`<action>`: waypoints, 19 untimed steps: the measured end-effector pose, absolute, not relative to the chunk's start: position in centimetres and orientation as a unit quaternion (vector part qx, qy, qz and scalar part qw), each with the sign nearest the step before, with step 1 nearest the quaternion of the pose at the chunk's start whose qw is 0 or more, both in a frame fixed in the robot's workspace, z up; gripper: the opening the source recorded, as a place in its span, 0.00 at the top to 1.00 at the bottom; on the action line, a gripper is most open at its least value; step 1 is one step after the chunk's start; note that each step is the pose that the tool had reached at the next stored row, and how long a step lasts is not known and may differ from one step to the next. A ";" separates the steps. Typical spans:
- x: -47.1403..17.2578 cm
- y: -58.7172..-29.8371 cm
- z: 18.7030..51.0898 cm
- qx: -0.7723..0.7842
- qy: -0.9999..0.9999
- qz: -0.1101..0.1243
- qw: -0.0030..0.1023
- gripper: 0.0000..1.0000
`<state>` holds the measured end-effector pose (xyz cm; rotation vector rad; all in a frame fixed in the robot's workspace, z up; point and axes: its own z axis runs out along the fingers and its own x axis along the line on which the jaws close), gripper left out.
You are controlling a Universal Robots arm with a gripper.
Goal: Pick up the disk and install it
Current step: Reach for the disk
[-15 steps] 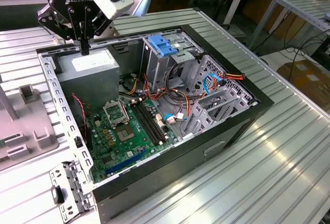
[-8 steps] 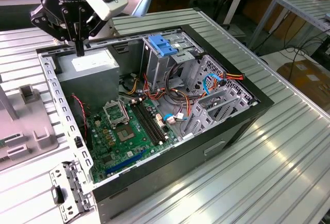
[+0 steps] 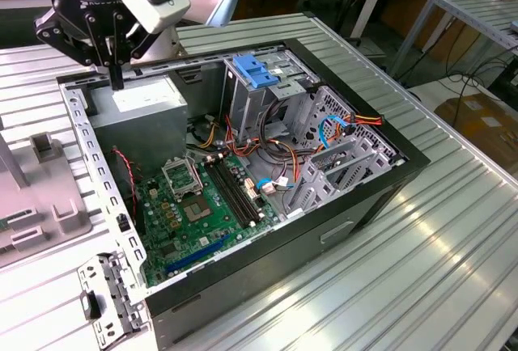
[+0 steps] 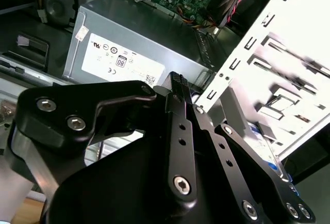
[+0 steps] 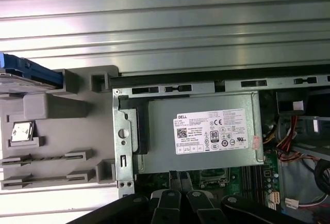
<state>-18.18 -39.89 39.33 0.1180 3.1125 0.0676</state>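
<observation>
In the first wrist view, the disk (image 5: pixel 23 75) lies at one end of a grey plastic holder (image 5: pixel 56 131), beside the computer case. Its blue carrier edge and a strip of silver face show. My gripper (image 3: pixel 117 72) hangs over the grey power supply (image 3: pixel 142 112) in the case's corner at the exterior view's left. The black fingers (image 5: pixel 173 180) stand side by side with nothing between them. In the second wrist view, the gripper (image 4: pixel 177 79) points down at the power supply (image 4: pixel 129 48). The gripper is well apart from the disk.
The open computer case (image 3: pixel 340 230) lies on a ribbed metal table (image 3: pixel 421 270). Inside are a green motherboard (image 3: pixel 190 205), cables and a metal drive cage (image 3: pixel 275 92) topped by a fixed blue bracket (image 3: pixel 255 70). A perforated case rail (image 3: pixel 97 173) runs beside the grey holder (image 3: pixel 40 181).
</observation>
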 end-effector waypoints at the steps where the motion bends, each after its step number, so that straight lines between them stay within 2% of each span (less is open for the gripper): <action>1: -18.3 -39.9 39.3 0.038 0.999 0.022 0.013 0.89; 19: -21.5 -39.9 39.3 0.038 0.999 0.022 0.013 0.89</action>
